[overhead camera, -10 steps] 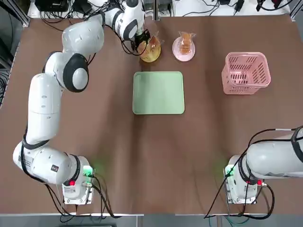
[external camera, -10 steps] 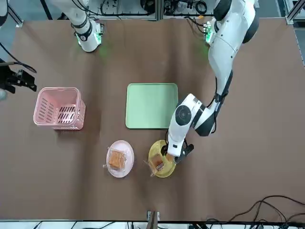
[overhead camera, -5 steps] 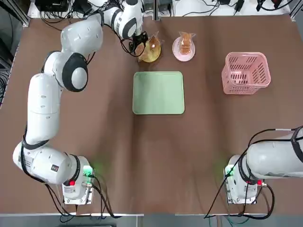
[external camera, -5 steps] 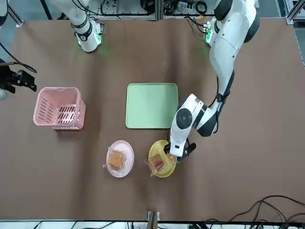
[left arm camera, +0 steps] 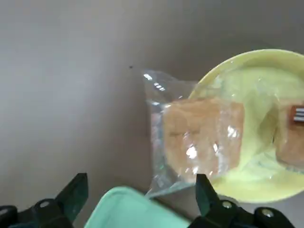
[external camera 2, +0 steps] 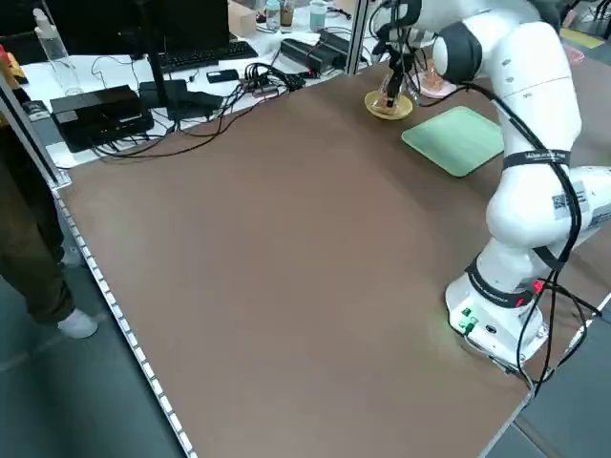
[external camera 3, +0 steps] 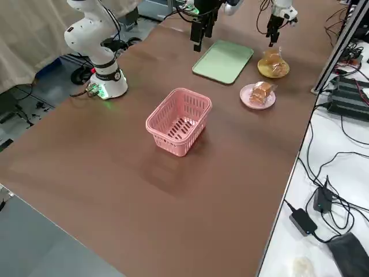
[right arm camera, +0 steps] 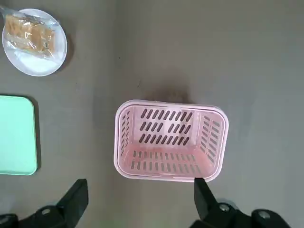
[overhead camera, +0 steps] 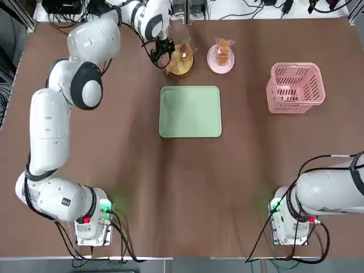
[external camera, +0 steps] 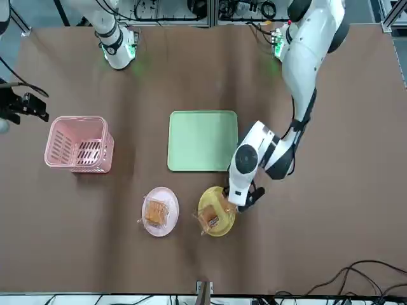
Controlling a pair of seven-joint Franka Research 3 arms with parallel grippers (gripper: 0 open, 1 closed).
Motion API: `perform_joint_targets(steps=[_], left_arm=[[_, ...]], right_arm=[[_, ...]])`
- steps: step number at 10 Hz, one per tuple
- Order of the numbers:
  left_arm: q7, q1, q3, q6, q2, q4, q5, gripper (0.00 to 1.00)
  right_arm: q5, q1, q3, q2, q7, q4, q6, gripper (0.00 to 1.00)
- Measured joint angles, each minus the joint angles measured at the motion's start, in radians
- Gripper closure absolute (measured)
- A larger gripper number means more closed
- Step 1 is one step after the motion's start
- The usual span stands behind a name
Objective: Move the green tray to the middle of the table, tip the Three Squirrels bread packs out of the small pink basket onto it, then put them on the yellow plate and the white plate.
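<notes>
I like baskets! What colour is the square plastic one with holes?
The slatted square plastic basket is pink, clearest in the right wrist view.

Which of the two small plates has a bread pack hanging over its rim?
The yellow plate: one of its bread packs overhangs the rim toward the green tray. On the white plate, only the pack's wrapper sticks out over the rim.

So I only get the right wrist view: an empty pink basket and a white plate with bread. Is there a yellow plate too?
Observer: Yes, the yellow plate sits beside the white plate, with bread packs on it.
Operator: Anything lying on the green tray?
Observer: No, the green tray is bare.
Operator: Where's the other claw?
Observer: The left claw hangs open next to the yellow plate, holding nothing.
</notes>
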Motion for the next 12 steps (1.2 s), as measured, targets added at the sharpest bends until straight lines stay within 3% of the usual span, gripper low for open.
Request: perform_joint_targets(steps=[5,9,10,12], left_arm=[[0.373,0.181,-0.008,-0.198,-0.289,-0.017,-0.031,0.0],[0.834,0.36,-0.003,-0.297,-0.434,-0.024,-0.092,0.0],[0.918,0.377,0.037,-0.322,-0.48,-0.029,-0.134,0.0],[0.971,0.267,0.24,-0.347,-0.576,-0.058,-0.234,0.0]], right_arm=[[0.0,0.0,0.0,0.0,0.0,0.0,-0.001,0.01],[0.0,0.0,0.0,0.0,0.0,0.001,-0.001,0.01],[0.016,-0.001,-0.002,0.0,0.0,0.001,-0.001,0.01],[0.054,-0.013,-0.012,-0.002,0.0,0.001,-0.001,0.03]])
